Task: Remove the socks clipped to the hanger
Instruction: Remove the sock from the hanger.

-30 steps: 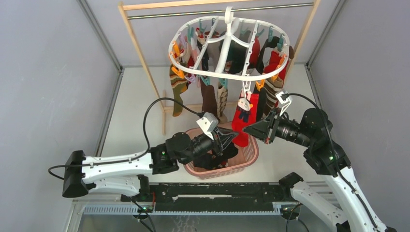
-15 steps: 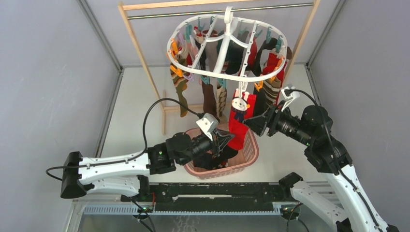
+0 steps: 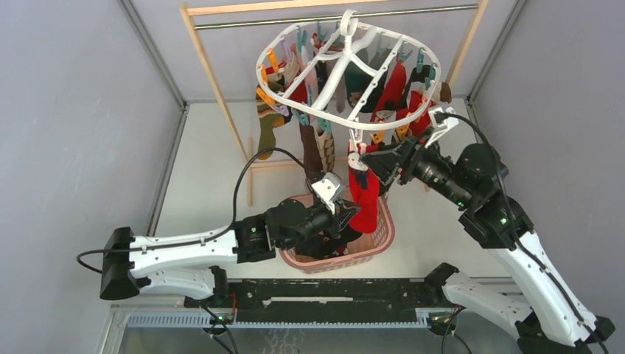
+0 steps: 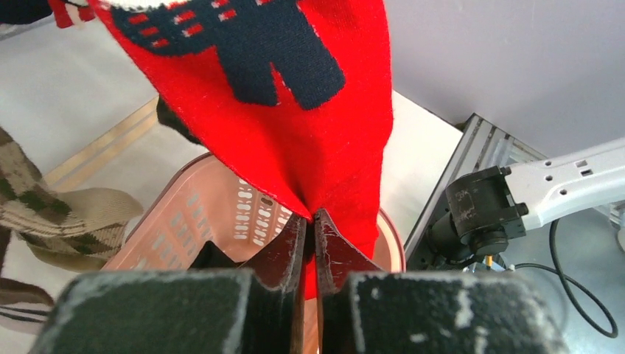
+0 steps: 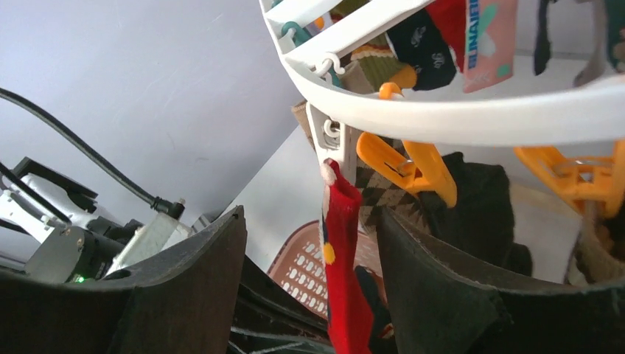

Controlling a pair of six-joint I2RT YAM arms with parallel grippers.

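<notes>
The right hand [image 3: 377, 166] has opened and risen beside the red sock [image 3: 365, 198] as the hanger [image 3: 337, 70] tilted.

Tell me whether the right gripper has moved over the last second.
Yes. In the top view the right gripper has risen away from the pink basket toward the hanger, and its jaws now stand open.
</notes>
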